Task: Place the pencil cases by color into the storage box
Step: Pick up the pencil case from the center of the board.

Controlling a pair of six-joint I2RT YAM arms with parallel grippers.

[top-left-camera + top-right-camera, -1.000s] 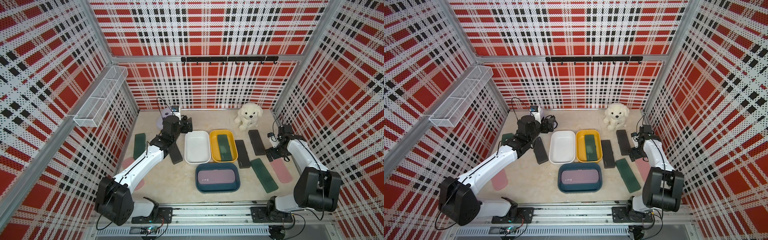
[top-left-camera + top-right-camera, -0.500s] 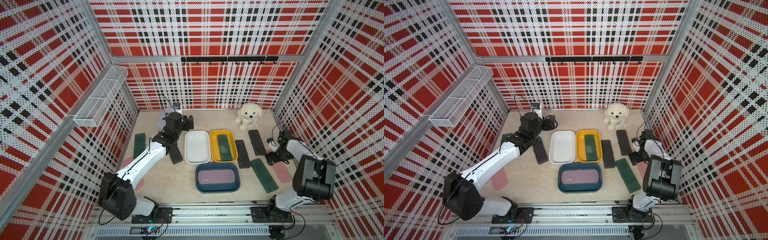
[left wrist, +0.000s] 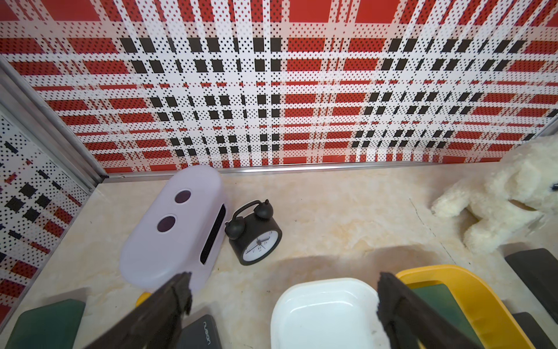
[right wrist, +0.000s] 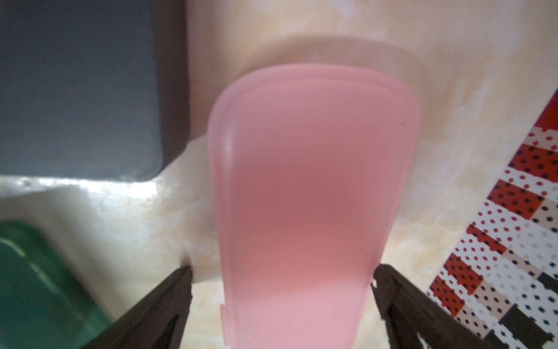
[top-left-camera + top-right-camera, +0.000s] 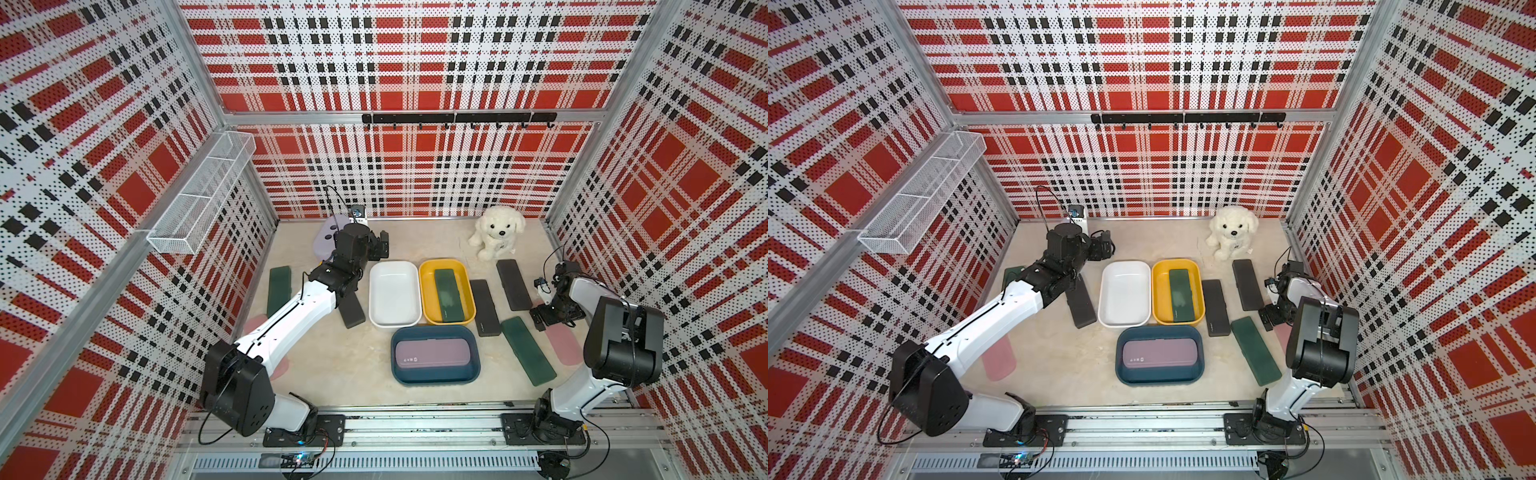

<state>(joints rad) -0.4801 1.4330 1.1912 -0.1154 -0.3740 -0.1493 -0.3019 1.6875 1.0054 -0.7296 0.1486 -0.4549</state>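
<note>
Inventory of your cell, closed in by plaid pegboard walls at the left, rear and right. Left gripper (image 3: 283, 299): jaws spread wide, holding nothing, near the rear corner of the white bin (image 5: 392, 296). Beyond it a lilac box (image 3: 175, 229) and a black alarm clock (image 3: 256, 235) stand close to the rear wall. Right gripper (image 4: 282, 281): jaws wide apart, one finger on each side of the end of a pink pencil case (image 4: 311, 187), not clamped on it. That case lies near the right wall, so your margin there is thin. Bins, clustered mid-table: the white one; a yellow bin (image 5: 427, 291) just beside it, holding a dark green case (image 5: 449, 297); and a navy bin (image 5: 434, 376) in front, holding a mauve-pink case (image 5: 432, 353). Loose cases: a black case (image 5: 352, 313) just beside the white bin, partly under your left arm; a green case (image 5: 279, 286) near the left wall; a second pink case (image 5: 998, 359) half hidden under that arm. A second black case (image 5: 484, 307) lies just beside the yellow bin, with a third black case (image 5: 513, 284) and a long green case (image 5: 528, 351) between it and your right gripper, both near its inner finger. Open room: bare tabletop (image 5: 428, 237) behind the bins, reaching to the plush dog (image 5: 496, 232), and a patch in front of the white bin.
</note>
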